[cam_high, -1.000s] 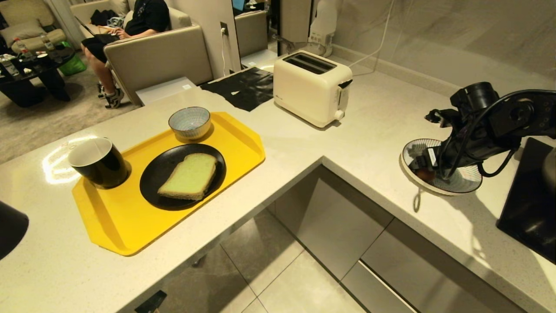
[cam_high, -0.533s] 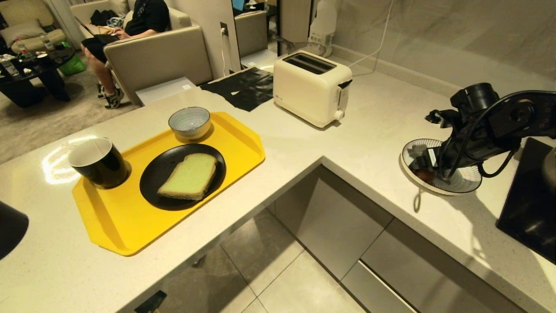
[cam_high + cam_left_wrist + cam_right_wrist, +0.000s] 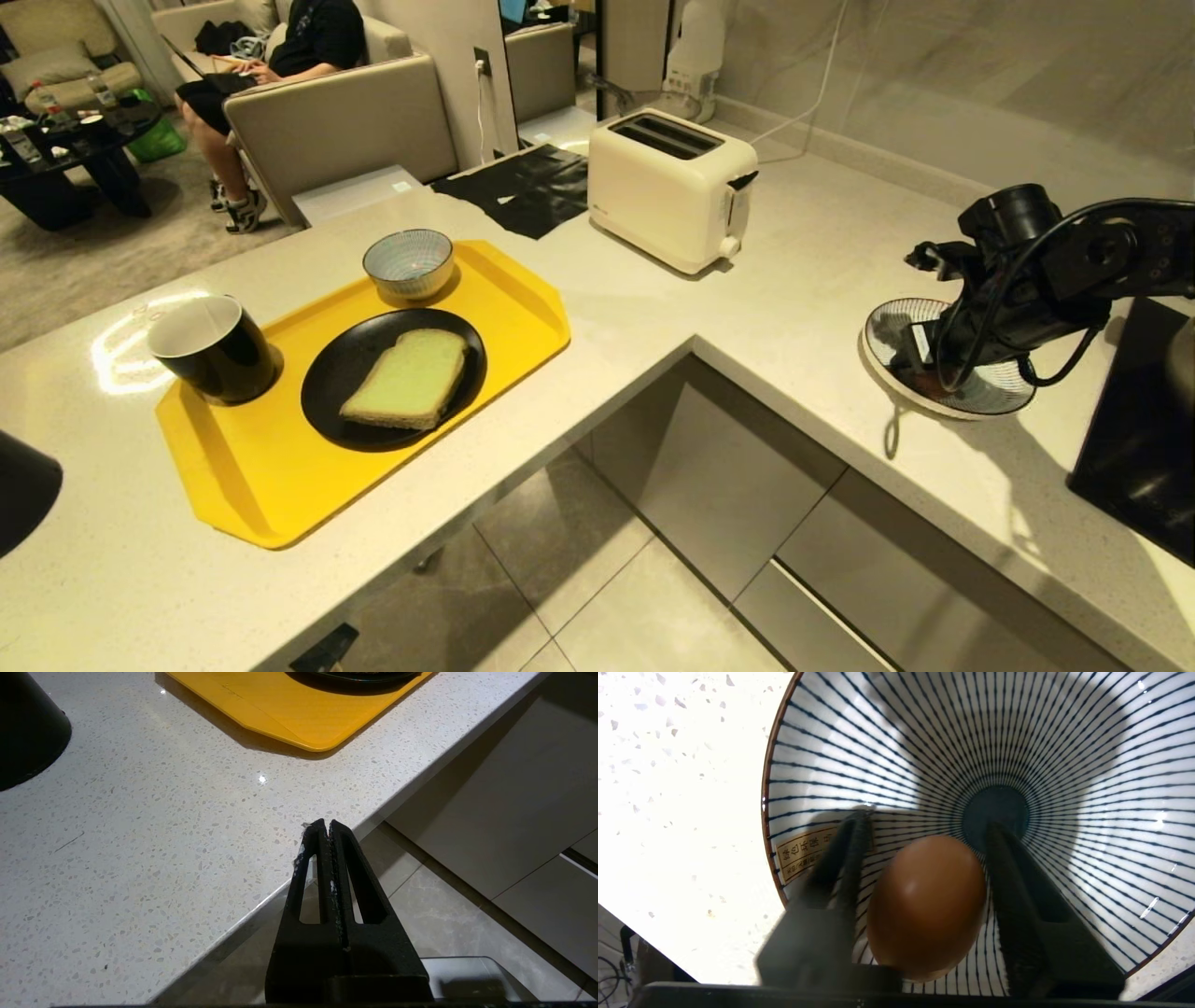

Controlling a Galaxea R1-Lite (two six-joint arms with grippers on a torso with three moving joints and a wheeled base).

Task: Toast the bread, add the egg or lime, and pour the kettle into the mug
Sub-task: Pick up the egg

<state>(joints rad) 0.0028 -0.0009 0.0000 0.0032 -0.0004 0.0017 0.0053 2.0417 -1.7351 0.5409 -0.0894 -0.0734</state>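
Observation:
The brown egg [image 3: 927,905] lies in a large blue-striped bowl [image 3: 1064,742] on the right counter. My right gripper [image 3: 928,820] reaches down into that bowl [image 3: 990,397], open, one finger on each side of the egg with thin gaps showing. The green bread [image 3: 406,378] rests on a black plate [image 3: 345,373] on the yellow tray [image 3: 252,476], beside the black mug [image 3: 210,345]. A black edge of the kettle [image 3: 23,490] shows at far left. My left gripper [image 3: 325,825] hangs shut and empty over the counter's front edge. No lime is in view.
A cream toaster [image 3: 667,187] stands at the back of the counter with empty slots. A small striped bowl [image 3: 408,263] sits on the tray's far corner. A black hob [image 3: 1134,439] lies right of the big bowl. A person [image 3: 299,47] sits on a sofa behind.
The right gripper's fingers have drawn in from wide open to close around the egg, and the wrist has shifted slightly. Nothing else has moved.

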